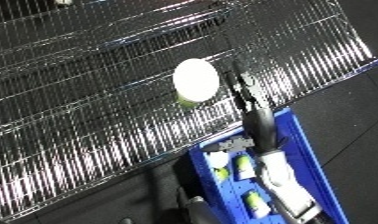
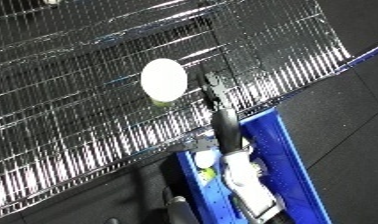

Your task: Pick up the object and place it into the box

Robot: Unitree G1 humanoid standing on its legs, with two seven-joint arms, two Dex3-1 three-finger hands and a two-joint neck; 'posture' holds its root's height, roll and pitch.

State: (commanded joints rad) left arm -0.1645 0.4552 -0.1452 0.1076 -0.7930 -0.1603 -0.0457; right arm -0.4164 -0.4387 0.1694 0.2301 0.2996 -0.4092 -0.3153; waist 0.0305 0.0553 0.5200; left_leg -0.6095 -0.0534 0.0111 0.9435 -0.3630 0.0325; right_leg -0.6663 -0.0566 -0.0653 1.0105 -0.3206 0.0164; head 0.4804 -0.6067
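- Across the upper left and middle of the frame runs a shiny silver wire shelf rack [image 1: 88, 115], slanting down from the upper right to the lower left, its thin bars catching the light.
- On that rack, near the centre of the frame, stands a round white-lidded container with a yellow-green body [image 1: 195, 80], seen almost from above, so the pale lid hides most of it.
- Just to the right of the container, the robot's right hand [image 1: 245, 92] reaches up over the shelf edge; its black fingers look straight and narrow, close beside the container, but whether they touch it I cannot tell.
- The white and silver forearm [image 2: 241, 180] rises from the lower right of the frame, crossing over the bin.
- In the lower right sits a blue plastic bin [image 1: 306, 150] on the dark floor [image 1: 354, 110], just below the rack's edge.
- Inside the bin lie several small white and yellow-green containers [image 1: 245, 167], partly hidden by the forearm.
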